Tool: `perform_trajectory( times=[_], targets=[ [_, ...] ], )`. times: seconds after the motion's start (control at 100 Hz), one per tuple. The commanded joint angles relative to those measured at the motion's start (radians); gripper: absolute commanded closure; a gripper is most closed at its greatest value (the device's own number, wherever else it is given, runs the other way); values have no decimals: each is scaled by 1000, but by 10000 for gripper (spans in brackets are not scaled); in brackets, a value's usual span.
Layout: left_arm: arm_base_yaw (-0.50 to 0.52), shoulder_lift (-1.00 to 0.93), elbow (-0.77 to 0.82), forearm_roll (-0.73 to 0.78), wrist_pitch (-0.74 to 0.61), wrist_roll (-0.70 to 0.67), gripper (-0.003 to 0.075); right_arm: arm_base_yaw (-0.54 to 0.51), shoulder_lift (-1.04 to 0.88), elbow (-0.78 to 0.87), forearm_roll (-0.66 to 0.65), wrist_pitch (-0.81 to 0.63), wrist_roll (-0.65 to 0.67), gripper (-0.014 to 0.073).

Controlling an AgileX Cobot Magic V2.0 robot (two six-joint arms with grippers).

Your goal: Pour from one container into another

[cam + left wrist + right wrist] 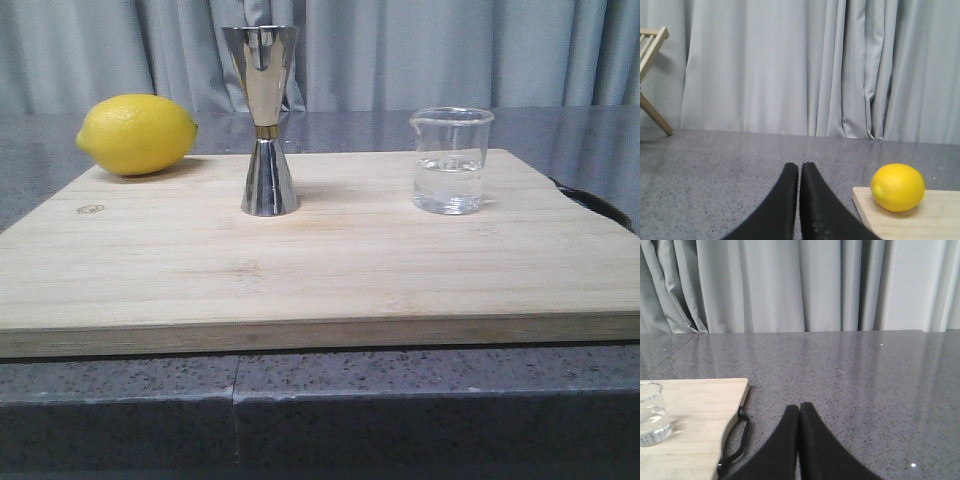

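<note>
The left gripper (799, 167) has its two black fingers pressed together with nothing between them, held low over the grey stone counter (715, 165) just off the left edge of the wooden cutting board (300, 260), tips pointing toward the curtain (450, 50). The right gripper (799, 407) is likewise closed and empty, low over the counter off the board's right edge, near the board's black handle (742, 435). Neither arm shows in the front view. On the board stand three things, one of each. At its far left corner lies a single yellow lemon (137, 134). Right of it, toward the middle of the board's far half, one steel jigger (264, 120) stands upright, hourglass-shaped and mirror-bright, with a thin gold band at its narrow waist and its wider cone on top. Further right, well apart from the jigger and near the board's right edge, one small clear glass beaker (451, 161) stands upright, cylindrical with a flared rim and a tiny spout facing left, holding clear liquid to roughly half its height
</note>
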Motion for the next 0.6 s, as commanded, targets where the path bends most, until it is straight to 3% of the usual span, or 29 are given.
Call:
perform_trajectory(
  times=[0.0,0.28,0.59],
  targets=[
    [1,58,-101,-9,-17,-3,739,-3,79,-111,0,-3,-6,659],
    [1,224,-311,-18,72,-3,739,-3,299,-358,0,69,-6,659],
    [1,237,-320,-36,69,-3,739,-3,331,-378,13,73,-6,659]
  ],
)
